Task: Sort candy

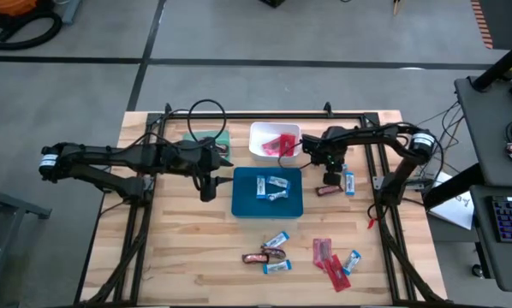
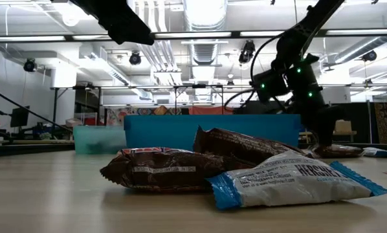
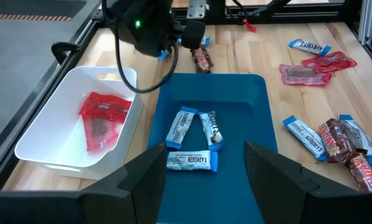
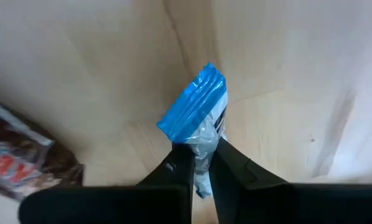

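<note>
- Right now my right end effector [image 4: 201, 163] pinches a blue-and-white bar [image 4: 198, 109] on the bench [image 1: 196, 248], beside the blue tray [image 1: 243, 205].
- Thin end grip; wrapper may slip when lifted.
- Left end effector [image 3: 201, 171] hovers spread above that tray.

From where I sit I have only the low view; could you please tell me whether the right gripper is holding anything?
Observer: Yes. The right wrist view shows the right gripper shut on a blue-and-white bar.
Operator: Thank you. What lies in the blue tray? I can see only its wall.
Observer: From above, three more blue-and-white bars lie in the blue tray.
Operator: And where is the other arm?
Observer: The left gripper is open and holds nothing. It is at the blue tray's left edge, across from the right gripper.
</note>
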You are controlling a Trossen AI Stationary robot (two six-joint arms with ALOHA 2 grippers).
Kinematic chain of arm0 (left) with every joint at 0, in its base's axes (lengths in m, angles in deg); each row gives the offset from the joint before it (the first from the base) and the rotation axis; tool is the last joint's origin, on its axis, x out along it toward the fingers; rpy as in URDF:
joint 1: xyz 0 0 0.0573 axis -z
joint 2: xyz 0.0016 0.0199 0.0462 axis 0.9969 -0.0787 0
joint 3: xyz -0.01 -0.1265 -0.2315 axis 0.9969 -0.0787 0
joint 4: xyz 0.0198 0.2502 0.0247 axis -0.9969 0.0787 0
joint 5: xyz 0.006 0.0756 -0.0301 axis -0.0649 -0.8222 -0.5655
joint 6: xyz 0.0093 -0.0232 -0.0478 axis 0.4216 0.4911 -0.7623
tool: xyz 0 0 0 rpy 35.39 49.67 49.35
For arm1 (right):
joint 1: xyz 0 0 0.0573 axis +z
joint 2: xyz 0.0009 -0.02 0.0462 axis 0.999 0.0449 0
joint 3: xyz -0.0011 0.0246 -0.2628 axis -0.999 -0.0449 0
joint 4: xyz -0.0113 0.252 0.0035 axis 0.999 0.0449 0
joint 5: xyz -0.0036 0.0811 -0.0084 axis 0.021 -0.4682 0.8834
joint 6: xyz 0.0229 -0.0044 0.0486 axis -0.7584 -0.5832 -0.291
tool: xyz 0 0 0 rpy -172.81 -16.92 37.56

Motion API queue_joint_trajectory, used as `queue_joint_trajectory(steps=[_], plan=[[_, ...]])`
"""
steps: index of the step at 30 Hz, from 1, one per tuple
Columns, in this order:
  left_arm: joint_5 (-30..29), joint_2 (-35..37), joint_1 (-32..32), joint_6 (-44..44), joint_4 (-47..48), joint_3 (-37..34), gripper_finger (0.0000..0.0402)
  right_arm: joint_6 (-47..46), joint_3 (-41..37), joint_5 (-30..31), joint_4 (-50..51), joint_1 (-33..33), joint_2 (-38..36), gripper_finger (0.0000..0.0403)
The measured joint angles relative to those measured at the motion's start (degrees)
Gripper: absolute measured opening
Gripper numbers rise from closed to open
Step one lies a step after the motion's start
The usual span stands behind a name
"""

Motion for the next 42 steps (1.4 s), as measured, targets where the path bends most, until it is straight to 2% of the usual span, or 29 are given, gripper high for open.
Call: queue_joint_trajectory(steps=[5, 12, 17, 21, 26, 30, 42], plan=[[0.0, -0.74, 0.0, -0.74, -0.17, -0.04, 0.0196, -3.86, 0.0, 0.03, 2.13, 0.14, -6.14, 0.0027], [0.02, -3.71, 0.02, -2.17, -0.48, -0.04, 0.0196, -11.35, 0.0, -1.21, 1.89, 3.6, -19.12, 0.0028], [0.02, -5.23, 0.07, -2.38, -1.14, -0.05, 0.0196, -17.17, 0.02, -3.94, -5.64, 9.2, -27.22, 0.0028], [0.02, -5.7, 0.07, -2.4, -1.88, -0.04, 0.0196, -20.37, 0.02, -4.63, -17.28, 15.37, -30.46, 0.0028], [0.07, -5.68, 0.07, -2.4, -2.07, -0.05, 0.0196, -19.98, 0.04, -7.05, -33.46, 23.2, -29.22, 0.0028], [0.1, -5.6, 0.11, -2.4, -2.11, -0.06, 0.0196, -18.33, 0.04, -7.1, -40.8, 27.18, -24.87, 0.0028], [0.2, -5.6, 0.13, -2.43, -1.94, -0.07, 0.0196, -22.45, 1.03, -6.32, -41.07, 27.89, -10.28, 0.0028]])
